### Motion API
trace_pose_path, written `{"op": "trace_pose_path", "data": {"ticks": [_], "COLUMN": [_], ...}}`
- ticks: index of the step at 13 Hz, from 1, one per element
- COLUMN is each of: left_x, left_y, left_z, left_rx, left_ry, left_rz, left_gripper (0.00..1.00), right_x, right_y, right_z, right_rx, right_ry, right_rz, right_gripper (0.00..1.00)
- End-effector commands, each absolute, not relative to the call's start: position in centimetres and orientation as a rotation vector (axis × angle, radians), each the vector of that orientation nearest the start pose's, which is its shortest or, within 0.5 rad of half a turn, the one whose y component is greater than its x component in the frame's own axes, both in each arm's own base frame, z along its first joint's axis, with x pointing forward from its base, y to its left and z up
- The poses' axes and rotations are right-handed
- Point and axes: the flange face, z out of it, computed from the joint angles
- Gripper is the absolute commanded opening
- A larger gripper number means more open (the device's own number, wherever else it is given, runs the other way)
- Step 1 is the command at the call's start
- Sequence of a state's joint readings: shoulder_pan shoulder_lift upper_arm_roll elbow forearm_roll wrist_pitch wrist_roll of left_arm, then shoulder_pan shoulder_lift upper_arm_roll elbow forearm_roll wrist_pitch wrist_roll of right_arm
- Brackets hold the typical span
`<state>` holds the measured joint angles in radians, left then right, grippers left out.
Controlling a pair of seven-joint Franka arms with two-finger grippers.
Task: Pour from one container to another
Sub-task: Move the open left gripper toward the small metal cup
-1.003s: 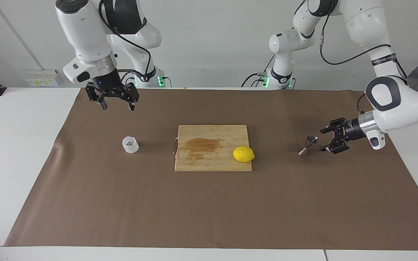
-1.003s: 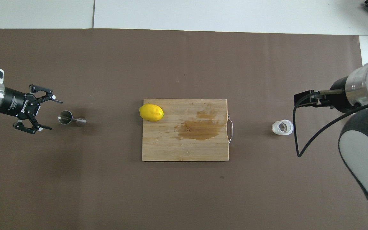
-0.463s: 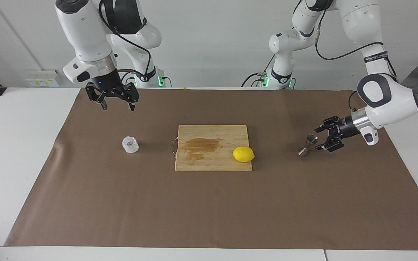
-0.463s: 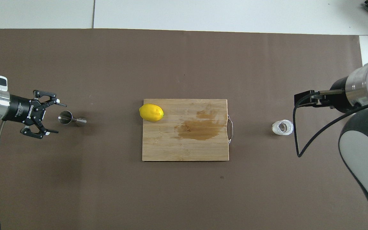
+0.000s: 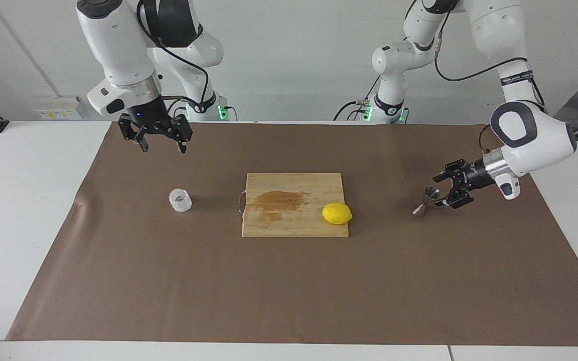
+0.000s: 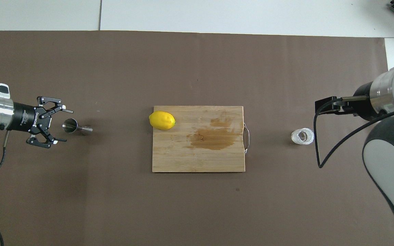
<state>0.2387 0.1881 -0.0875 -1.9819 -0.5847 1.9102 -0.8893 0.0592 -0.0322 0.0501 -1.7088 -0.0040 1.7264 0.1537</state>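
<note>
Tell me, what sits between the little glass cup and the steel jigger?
The cutting board with a lemon on it lies between glass cup and jigger, clearest overhead.

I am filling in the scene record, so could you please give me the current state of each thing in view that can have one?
Glass cup: upright on the brown paper, ungripped.
Steel jigger: upright, untouched, at the left arm's end.
Lemon: whole, resting on the board's corner.
Cutting board: flat, with a dark wet-looking stain.
Left gripper: open, tilted down beside the jigger.
Right gripper: open, waiting above the paper.
</note>
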Motion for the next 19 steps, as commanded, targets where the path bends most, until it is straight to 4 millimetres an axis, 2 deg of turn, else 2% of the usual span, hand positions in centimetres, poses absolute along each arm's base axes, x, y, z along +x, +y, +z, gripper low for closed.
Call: {"op": "trace_pose_path", "data": {"ticks": [1, 4, 7, 19], "left_x": [56.2, 56.4, 56.7, 56.4], "left_y": [4.4, 4.2, 3.0, 3.7], "left_z": [36.5, 36.6, 36.5, 36.5], "left_rx": [-2.698, -2.699, -2.696, -2.684], "left_ry": [-2.197, -2.196, -2.189, -2.173], "left_rz": [0.745, 0.744, 0.745, 0.768], "left_gripper": [1.00, 1.00, 1.00, 0.85], "right_x": [54.8, 54.7, 54.8, 54.7], "right_y": [6.1, 6.2, 6.1, 6.1], "right_z": [59.3, 59.4, 59.3, 59.4], "right_rx": [-3.118, -3.116, -3.118, -3.118], "right_ry": [0.097, 0.097, 0.097, 0.097], "right_rz": [-0.065, -0.067, -0.065, -0.068], "right_gripper": [1.00, 1.00, 1.00, 1.00]}}
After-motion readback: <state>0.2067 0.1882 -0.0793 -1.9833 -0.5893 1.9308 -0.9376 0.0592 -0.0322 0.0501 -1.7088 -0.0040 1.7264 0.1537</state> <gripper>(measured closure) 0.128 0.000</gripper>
